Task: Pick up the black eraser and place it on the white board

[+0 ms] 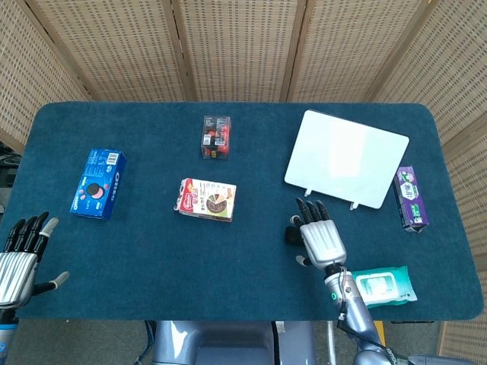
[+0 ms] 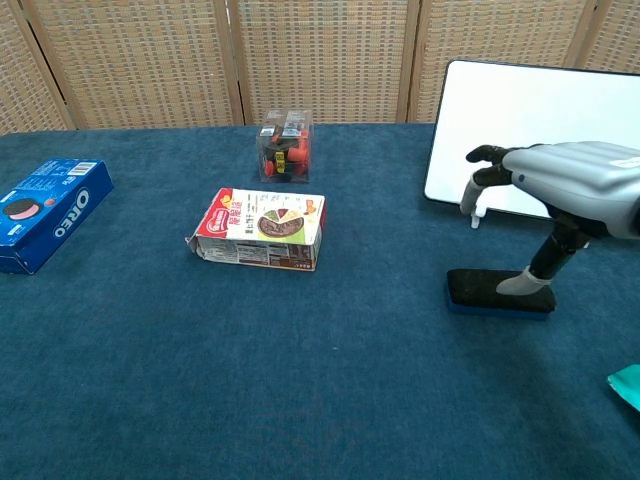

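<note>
A: Where do we find the black eraser (image 2: pixel 499 291)?

B: Flat on the blue surface (image 1: pixel 152 251), right of centre, just near of the white board (image 1: pixel 346 157). The board lies toward the far right, with its two small white feet on its near edge.

A: And our right hand (image 1: pixel 321 239)?

B: Directly over the eraser, palm down. In the head view it covers about the right half of it; the rest shows at the hand's left edge. In the chest view the thumb reaches down to the eraser's right end, and we cannot tell whether it touches. The fingers (image 2: pixel 487 155) are spread and stretched toward the board, closed on nothing.

A: Left hand (image 1: pixel 21 258)?

B: At the near left corner of the surface, fingers apart, empty.

A: Other items?

B: A blue cookie box (image 1: pixel 97 183) at the left. A red and white snack box (image 1: pixel 208 199) near the middle. A clear box of small red items (image 1: pixel 216 137) beyond it. A purple packet (image 1: pixel 409 198) just right of the board. A teal wipes pack (image 1: pixel 382 285) at the near right.
</note>
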Robot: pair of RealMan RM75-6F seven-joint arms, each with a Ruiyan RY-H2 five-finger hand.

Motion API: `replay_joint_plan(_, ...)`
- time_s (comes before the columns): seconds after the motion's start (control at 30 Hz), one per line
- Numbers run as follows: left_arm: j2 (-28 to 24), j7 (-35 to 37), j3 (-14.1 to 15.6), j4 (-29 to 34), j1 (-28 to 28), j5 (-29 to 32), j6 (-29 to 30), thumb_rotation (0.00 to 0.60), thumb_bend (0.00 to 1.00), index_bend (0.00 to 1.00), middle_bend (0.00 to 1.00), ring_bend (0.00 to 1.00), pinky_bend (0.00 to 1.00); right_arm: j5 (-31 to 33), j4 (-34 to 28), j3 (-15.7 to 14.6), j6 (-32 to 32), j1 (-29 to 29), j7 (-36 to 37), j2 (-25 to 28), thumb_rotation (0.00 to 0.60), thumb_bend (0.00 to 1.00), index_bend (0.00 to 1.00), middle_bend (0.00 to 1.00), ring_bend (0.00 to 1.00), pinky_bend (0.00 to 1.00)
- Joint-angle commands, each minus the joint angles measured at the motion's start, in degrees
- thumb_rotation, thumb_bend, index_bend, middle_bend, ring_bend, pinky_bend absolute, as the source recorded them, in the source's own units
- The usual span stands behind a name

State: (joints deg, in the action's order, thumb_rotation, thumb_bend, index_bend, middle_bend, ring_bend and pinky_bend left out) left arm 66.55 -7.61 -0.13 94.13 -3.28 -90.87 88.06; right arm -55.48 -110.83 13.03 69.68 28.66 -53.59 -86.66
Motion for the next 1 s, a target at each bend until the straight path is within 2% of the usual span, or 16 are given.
replay_joint_plan(0.03,0.0,0.1,0.1,0.0,0.0,-0.2,0.0,0.600,0.00,0.00,0.00,0.00,0.00,0.9,0.7,0.0,0.6,0.8,-0.2,-0.8,0.600,0.11,0.28,0.00,0.00,0.00)
replay_joint_plan(0.23,0.1,-0.2,0.2,0.0,-0.2,-0.2,-0.4,0.600,0.00,0.00,0.00,0.00,0.00,2.0,2.6,-0.4,1.7,2.0,0.1,-2.2,0.600,0.16,0.28,0.00,0.00,0.00)
replay_joint_plan(0.63,0.2,-0.2,0.3,0.0,-0.3,-0.2,-0.8,0.600,0.00,0.00,0.00,0.00,0.00,6.0,8.4,-1.0,3.7,4.0,0.8,-6.0,0.600,0.16,0.29,0.00,0.00,0.00)
replay_joint_plan(1.0,0.1,-0.1,0.4,0.0,-0.3,-0.2,-0.7,0.600,0.00,0.00,0.00,0.00,0.00,7.2,9.8,-2.0,4.8,5.1,0.8,-7.3,0.600,0.17,0.30,0.00,0.00,0.00)
